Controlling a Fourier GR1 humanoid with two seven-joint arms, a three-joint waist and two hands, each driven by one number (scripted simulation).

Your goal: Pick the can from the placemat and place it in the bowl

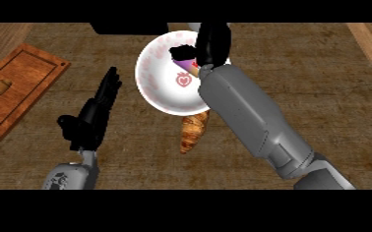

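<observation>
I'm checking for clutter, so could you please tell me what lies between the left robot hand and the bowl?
Nothing lies there: in the head view, only bare counter separates the left robot hand from the bowl.

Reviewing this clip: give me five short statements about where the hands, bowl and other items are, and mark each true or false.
1. The right hand is over the bowl. True.
2. The left hand holds the can. False: its fingers are straight and hold nothing.
3. A croissant lies below the bowl in the view. True.
4. The wooden board is at the view's right. False: it is at the left.
5. The bowl is plain black. False: it is white with a pink pattern.
</observation>
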